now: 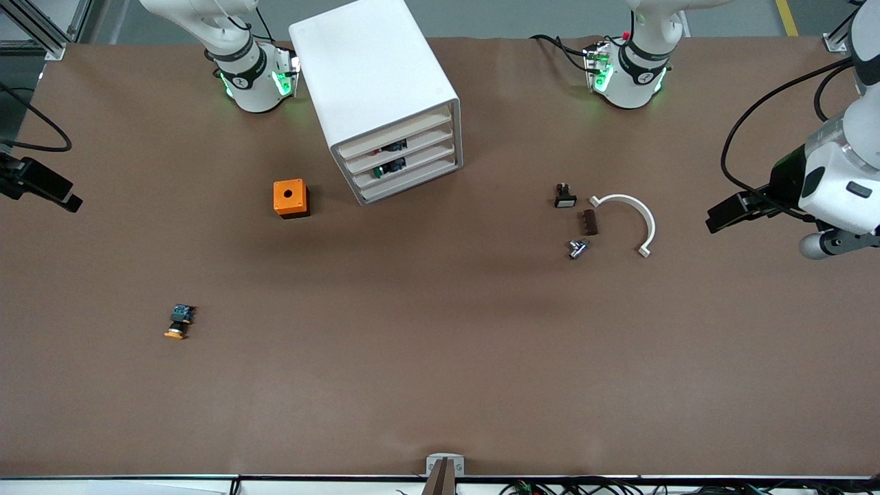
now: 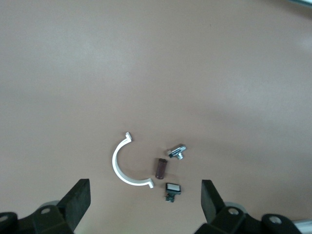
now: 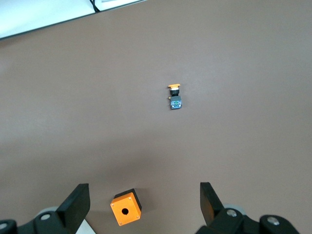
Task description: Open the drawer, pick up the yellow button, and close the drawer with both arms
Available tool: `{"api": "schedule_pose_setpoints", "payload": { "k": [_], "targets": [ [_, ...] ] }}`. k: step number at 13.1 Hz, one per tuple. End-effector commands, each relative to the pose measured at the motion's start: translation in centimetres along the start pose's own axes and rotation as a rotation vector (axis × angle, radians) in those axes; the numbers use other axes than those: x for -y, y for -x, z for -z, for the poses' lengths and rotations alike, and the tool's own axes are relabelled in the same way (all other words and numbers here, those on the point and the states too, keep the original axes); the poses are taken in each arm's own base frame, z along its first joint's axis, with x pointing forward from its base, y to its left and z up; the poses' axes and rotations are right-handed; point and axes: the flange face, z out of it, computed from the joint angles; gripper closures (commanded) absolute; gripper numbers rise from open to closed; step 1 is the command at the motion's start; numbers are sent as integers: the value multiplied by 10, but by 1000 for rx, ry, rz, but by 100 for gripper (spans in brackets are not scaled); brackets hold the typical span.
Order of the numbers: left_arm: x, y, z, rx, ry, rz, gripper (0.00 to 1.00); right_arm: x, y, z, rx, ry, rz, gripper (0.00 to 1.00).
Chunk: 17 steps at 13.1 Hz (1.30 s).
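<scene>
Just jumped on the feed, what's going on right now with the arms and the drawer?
Nothing is being held. The button lies on the table toward the right arm's end, nearer the front camera than the orange box. All of the cabinet's drawers, including the top drawer, look shut. The left gripper hangs open above the white clamp; the right gripper is open above the orange box.

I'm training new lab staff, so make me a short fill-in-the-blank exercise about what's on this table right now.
1. The tiny orange-capped pushbutton lies on the ____, not in a drawer.
2. The square orange box has a round ____ in its top.
3. The curved white plastic clamp lies toward the ____ arm's end of the table.
4. All three drawers of the white rounded cabinet are ____.

Missing words: table; hole; left; closed
</scene>
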Motion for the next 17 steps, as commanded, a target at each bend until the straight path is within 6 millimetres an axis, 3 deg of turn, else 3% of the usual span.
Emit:
{"api": "schedule_pose_setpoints", "payload": {
  "k": [1,4,8,17],
  "targets": [
    [19,18,15,-7,-18,-81,0,-4,8,5,9,63,52,0],
    [41,44,16,-17,-32,-141,0,-4,10,3,28,65,36,0],
    [56,66,21,-19,-41,-128,0,-1,11,4,33,26,34,0],
    [51,79,23,10,-42,-152,0,-4,12,7,32,17,31,0]
  ]
}}
